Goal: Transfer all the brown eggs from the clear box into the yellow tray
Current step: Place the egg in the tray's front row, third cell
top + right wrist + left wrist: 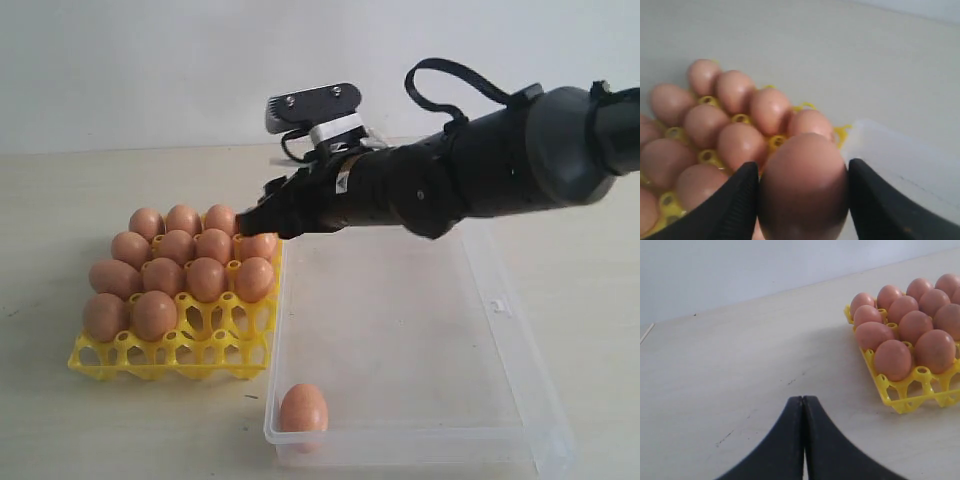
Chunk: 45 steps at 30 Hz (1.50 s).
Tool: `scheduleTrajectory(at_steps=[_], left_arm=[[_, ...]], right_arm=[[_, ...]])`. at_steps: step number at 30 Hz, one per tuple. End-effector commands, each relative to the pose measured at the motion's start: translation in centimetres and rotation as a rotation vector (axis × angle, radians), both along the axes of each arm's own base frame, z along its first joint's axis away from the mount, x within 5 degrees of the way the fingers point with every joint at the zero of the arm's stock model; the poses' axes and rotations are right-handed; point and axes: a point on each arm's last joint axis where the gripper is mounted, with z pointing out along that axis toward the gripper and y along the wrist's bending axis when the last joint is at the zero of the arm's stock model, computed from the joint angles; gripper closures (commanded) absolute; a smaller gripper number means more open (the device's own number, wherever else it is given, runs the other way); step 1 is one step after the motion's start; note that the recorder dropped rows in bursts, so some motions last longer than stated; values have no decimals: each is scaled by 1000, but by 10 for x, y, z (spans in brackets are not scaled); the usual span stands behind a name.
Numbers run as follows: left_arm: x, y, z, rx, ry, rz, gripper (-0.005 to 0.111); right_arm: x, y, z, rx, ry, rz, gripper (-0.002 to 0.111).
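The pale bench carries everything. The black right arm reaches in from the right, over the box, to the tray's far right corner.

The box lies on the right, its long left wall touching or just beside the tray. 1 egg stands in its near left corner; the rest of its floor is bare.

The tray sits on the left. Brown eggs fill its far rows; the next row holds 2 at the left, and the nearest cups are open.

The right pincer grips 1 egg between its 2 fingers, above the tray's edge next to the box.

The left pincer is pressed tight with nothing in it, over bare bench near the tray.
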Motion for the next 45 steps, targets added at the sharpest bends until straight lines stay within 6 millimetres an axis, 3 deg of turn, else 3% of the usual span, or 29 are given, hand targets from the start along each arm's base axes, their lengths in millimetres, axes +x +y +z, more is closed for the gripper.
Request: scheduleTrajectory(at_steps=[1, 10, 21, 37, 41, 45], left_arm=[[0, 0, 2, -4, -16, 3, 107], [0, 0, 2, -5, -16, 3, 107], [0, 0, 2, -5, -16, 3, 107], [0, 0, 2, -5, -16, 3, 107], [0, 0, 2, -5, -16, 3, 107], [0, 0, 2, -5, -16, 3, 107]], right_arm=[[-30, 21, -2, -34, -166, 142, 108], [-64, 61, -18, -47, -248, 275, 108], [-63, 66, -50, -71, -218, 273, 108], [-59, 73, -62, -69, -129, 256, 107], [-60, 73, -63, -76, -120, 258, 90], [-60, 73, -63, -77, -119, 258, 53]])
